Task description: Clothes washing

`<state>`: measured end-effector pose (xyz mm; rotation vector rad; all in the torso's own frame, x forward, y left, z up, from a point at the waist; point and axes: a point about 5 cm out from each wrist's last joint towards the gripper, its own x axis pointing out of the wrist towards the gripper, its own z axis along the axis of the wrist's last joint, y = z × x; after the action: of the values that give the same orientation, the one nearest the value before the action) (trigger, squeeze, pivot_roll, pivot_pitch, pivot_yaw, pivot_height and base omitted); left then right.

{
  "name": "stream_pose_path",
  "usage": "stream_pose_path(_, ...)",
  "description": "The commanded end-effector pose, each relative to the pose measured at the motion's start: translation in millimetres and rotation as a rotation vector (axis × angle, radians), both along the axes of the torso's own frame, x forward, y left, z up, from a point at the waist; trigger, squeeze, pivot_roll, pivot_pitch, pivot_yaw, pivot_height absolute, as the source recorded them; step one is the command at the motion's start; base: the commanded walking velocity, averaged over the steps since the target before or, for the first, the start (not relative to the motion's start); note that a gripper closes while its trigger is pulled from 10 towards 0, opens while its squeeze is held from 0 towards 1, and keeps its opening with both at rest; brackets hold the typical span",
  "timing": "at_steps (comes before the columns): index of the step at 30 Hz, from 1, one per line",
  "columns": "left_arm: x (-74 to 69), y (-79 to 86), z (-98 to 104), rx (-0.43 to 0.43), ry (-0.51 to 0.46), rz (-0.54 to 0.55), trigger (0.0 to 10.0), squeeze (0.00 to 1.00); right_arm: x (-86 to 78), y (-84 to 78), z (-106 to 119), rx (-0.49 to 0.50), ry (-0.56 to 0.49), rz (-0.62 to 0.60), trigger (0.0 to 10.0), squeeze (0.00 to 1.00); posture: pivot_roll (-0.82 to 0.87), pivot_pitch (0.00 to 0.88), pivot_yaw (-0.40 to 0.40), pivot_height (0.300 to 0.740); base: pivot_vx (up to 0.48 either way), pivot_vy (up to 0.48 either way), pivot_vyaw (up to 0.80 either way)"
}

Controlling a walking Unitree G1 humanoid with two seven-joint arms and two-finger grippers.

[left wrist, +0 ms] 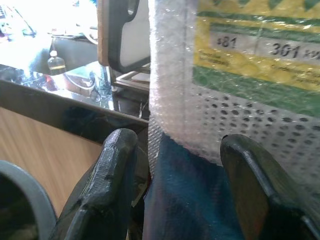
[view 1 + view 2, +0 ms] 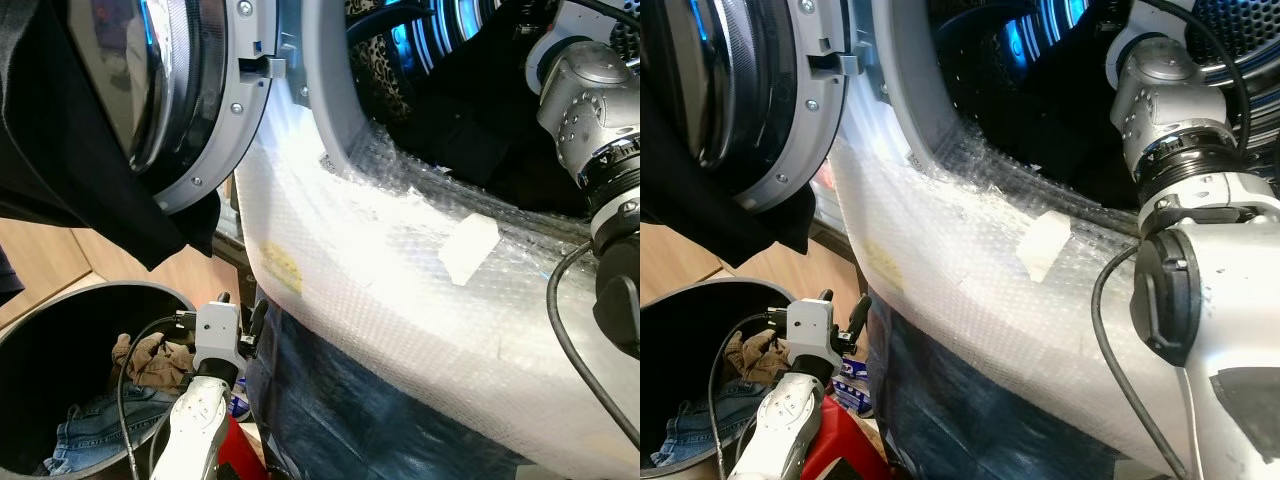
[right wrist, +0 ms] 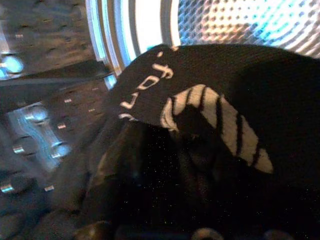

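Note:
The washing machine's round door (image 2: 180, 90) stands open at the left, with a black cloth (image 2: 70, 170) hanging over it. My right arm (image 2: 590, 100) reaches into the drum (image 2: 1040, 60), where a leopard-print cloth (image 2: 385, 70) lies. In the right wrist view my right gripper (image 3: 170, 150) is shut on a black garment with white print (image 3: 210, 110), which covers its fingers. Low beside the machine's front, my left gripper (image 2: 242, 312) is open with nothing between its fingers (image 1: 105, 185). It sits just right of a dark round basket (image 2: 100, 290) holding jeans (image 2: 90, 420) and a tan cloth (image 2: 150, 360).
Bubble wrap (image 2: 400, 280) covers the machine's front, over blue film (image 2: 340, 400) lower down, with a taped patch (image 2: 468, 248). A black cable (image 2: 1110, 340) loops off my right arm. Something red (image 2: 840, 440) lies under my left arm. A wooden panel stands at the left.

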<state>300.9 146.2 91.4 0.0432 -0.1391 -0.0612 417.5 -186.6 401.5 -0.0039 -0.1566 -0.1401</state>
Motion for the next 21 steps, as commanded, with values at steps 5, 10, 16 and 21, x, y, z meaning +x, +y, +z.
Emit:
stream_pose_path(5,1.5,-5.3,-4,0.0,0.024,-0.015,10.0,0.0,-2.9,7.7,14,0.021,-0.022,0.024,10.0,1.0,-0.07,0.023,-0.078,0.74,0.0,0.0,0.0)
stream_pose_path(10,2.3,-4.8,-3,-0.005,0.016,-0.003,10.0,0.0,-4.2,2.7,16,0.024,-0.025,0.012,10.0,1.0,-0.07,0.027,-0.081,0.74,0.0,0.0,0.0)
stream_pose_path(16,2.2,-5.9,-4,-0.005,0.021,-0.01,10.0,0.0,-8.2,-9.8,23,0.069,-0.043,-0.036,10.0,1.0,-0.08,0.028,-0.074,0.74,0.0,0.0,0.0)
stream_pose_path(21,2.3,-5.2,-4,-0.005,0.022,-0.012,10.0,0.0,-13.6,-13.3,37,0.085,-0.077,-0.038,10.0,1.0,-0.08,0.033,-0.074,0.74,0.0,0.0,0.0)
